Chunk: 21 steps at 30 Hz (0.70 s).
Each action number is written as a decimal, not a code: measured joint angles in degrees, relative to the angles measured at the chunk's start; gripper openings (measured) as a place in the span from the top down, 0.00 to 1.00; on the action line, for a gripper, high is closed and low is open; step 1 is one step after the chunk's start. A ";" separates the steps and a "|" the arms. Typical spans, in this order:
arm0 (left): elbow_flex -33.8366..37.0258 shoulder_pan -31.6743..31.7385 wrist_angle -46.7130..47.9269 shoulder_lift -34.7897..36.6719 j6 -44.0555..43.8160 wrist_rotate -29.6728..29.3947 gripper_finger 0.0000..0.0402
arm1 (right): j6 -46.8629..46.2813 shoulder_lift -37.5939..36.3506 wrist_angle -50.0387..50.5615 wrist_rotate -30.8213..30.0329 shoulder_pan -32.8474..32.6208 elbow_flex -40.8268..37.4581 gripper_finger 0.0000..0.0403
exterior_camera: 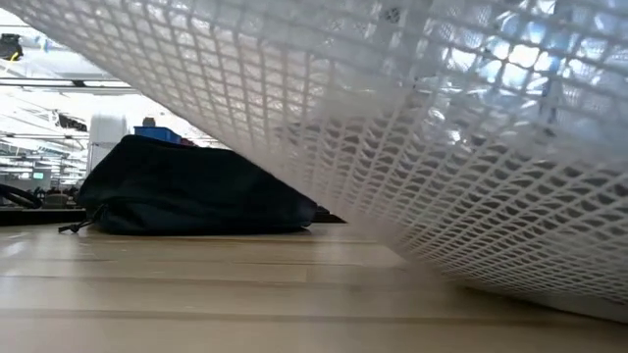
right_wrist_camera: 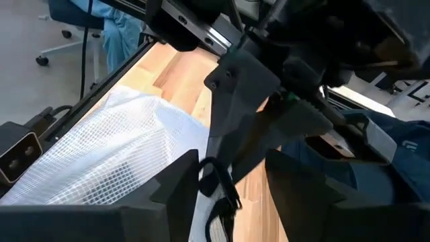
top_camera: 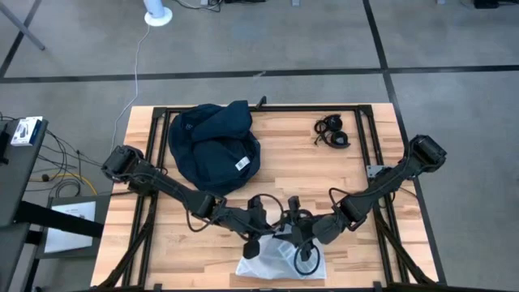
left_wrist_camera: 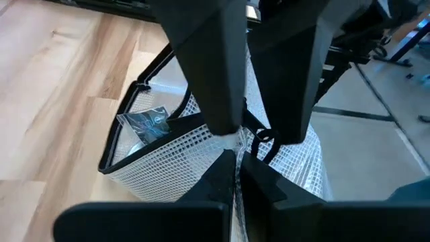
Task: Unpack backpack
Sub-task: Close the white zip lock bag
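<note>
Our left gripper [left_wrist_camera: 236, 144] pinches the white mesh pouch [top_camera: 280, 261] at the table's [top_camera: 357, 174] near edge; the right gripper [right_wrist_camera: 232, 171] is open around its black pull. The backpack [top_camera: 215, 146] sits far-left. Opposing tugs could tear the mesh or spill its contents.

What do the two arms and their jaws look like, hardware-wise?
Both arms are dark, slim and multi-jointed, with rounded housings at the shoulder joints. The left gripper and right gripper end in black, flat, tapering fingers. Black cables loop beside each wrist. No markings visible.
</note>
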<state>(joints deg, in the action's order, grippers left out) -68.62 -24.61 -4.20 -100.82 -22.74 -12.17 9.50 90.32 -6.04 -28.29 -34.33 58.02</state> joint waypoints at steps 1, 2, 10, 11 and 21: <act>0.00 0.13 -0.02 0.00 -0.49 0.17 1.00 | -0.22 0.00 0.06 0.00 0.00 0.00 0.63; 0.00 0.23 0.01 0.00 -0.87 0.35 1.00 | -0.69 0.00 0.09 0.00 0.00 0.00 0.64; 0.02 0.46 -2.20 0.00 -1.71 1.25 1.00 | -2.00 0.00 2.08 0.25 -0.02 0.03 0.81; 0.02 0.47 -2.18 0.00 -1.71 1.33 1.00 | -2.03 0.00 2.86 0.28 -0.08 0.04 0.83; -0.02 0.36 -1.58 0.15 -2.23 1.74 1.00 | -4.09 0.07 3.72 0.00 -1.94 1.90 0.97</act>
<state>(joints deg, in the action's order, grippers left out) -68.64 -24.25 -5.78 -100.66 -24.97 -10.44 5.41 90.39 -2.33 -28.29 -36.27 59.92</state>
